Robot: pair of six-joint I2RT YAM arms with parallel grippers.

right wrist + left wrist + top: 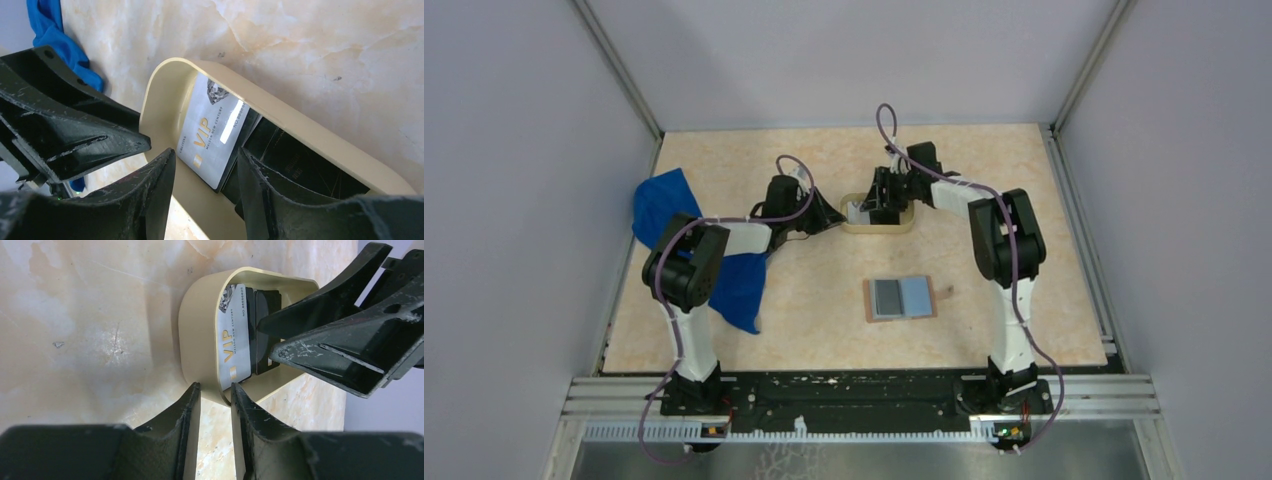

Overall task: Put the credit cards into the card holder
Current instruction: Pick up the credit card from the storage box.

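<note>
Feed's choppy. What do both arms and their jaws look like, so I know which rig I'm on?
The left arm and right arm match: white links between bulky black joint housings, each trailed by a thin purple cable that loops clear of the links. The jaws are matte black tapered wedges, scuffed with pale scratches.

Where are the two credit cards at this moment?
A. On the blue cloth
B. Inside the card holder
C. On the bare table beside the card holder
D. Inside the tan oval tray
D: the white card and the black card both lie inside the tray, while the card holder lies open, apart from it.
</note>
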